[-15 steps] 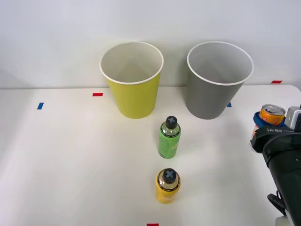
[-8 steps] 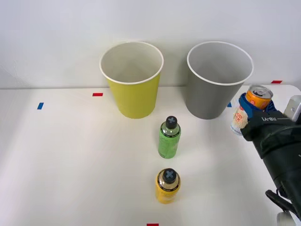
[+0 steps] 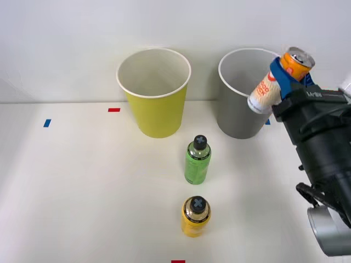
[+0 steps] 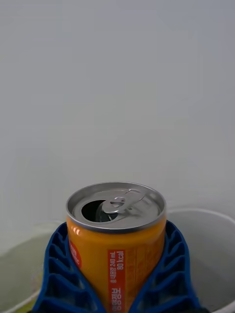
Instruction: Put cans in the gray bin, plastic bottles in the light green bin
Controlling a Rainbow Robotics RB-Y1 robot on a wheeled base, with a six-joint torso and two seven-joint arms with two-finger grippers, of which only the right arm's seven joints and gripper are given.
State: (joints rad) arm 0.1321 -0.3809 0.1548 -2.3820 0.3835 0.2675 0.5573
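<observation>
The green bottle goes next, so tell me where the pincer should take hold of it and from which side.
Grip the green bottle around its body, below the black cap. It stands upright, apart from the yellow bottle in front and both bins behind. Its right side is open table, so a level approach from the right probably suits, once the right pincer has released the can.

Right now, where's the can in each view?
Front: can at upper right, tilted, held in the right gripper, overlapping the gray bin rim.
Right wrist: can fills the lower centre, opened silver end toward the camera, between the blue fingers.
Shared landmark: the can's orange end with its silver top.
</observation>
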